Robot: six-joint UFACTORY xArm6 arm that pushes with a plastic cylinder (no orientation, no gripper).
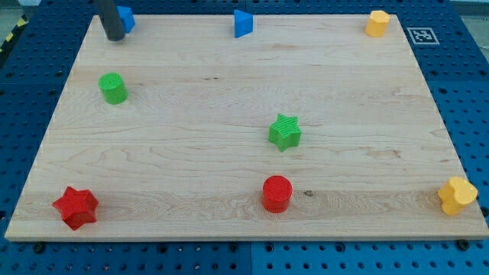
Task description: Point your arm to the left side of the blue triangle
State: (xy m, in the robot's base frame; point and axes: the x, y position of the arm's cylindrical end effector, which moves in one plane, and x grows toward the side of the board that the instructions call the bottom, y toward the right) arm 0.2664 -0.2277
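A red star [75, 207] sits at the 8 o'clock corner of the wooden bench [191, 153], the leftmost piece on view, with a green cylinder [113, 88] up at about 10 o'clock. Above that, at 11 o'clock, the arm's dark rod comes down from the view's top. The tool is a plain rod with nothing to open or close, and it carries nothing. Its tip [114, 37] rests on the wood just at the 8 o'clock side of a blue block [126, 18], which the rod partly hides, so its shape cannot be made out. The piece the task names, the blue triangle [243, 24], stands at 12 o'clock against the far edge, well apart from the tip and off toward its 3 o'clock. Nothing lies on the wood between them apart from that first blue block. Further right, a red cylinder [276, 194] sits at 6 o'clock and a green star [285, 132] just past the bench's middle. One yellow block [377, 23] marks the 1 o'clock corner and another yellow block [457, 195] the 4 o'clock corner. By this onlooker's reckoning the job is not yet done: the tip is beside the wrong blue piece. What is left is a run along the far edge toward 3 o'clock, skirting the near blue block and stopping at the triangle's 9 o'clock side.
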